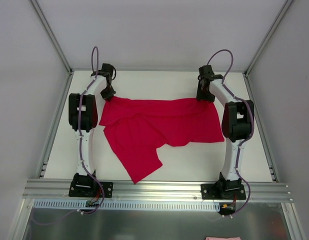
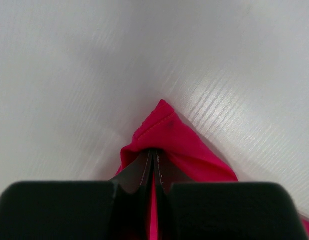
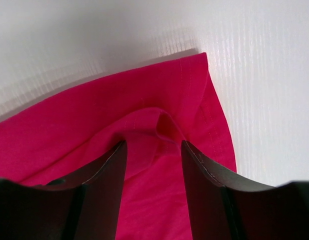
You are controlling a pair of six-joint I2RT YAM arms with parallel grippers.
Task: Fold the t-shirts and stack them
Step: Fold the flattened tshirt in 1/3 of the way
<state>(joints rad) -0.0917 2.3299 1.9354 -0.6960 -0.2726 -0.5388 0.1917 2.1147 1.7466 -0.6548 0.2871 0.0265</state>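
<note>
A crimson-red t-shirt [image 1: 154, 127] lies spread and partly folded across the middle of the white table, one flap trailing toward the near edge. My left gripper [image 1: 107, 93] is at its far left corner and is shut on the fabric; the left wrist view shows the fingers pinched together on a corner of the shirt [image 2: 164, 130]. My right gripper [image 1: 204, 95] is at the far right corner. In the right wrist view its fingers [image 3: 107, 170] stand apart over a raised fold of the shirt [image 3: 164, 127], open.
The white table [image 1: 244, 155] ends in metal rails at the near edge [image 1: 154, 189]. White enclosure walls stand behind and at both sides. A bit of pink cloth [image 1: 222, 238] shows below the rail at bottom right.
</note>
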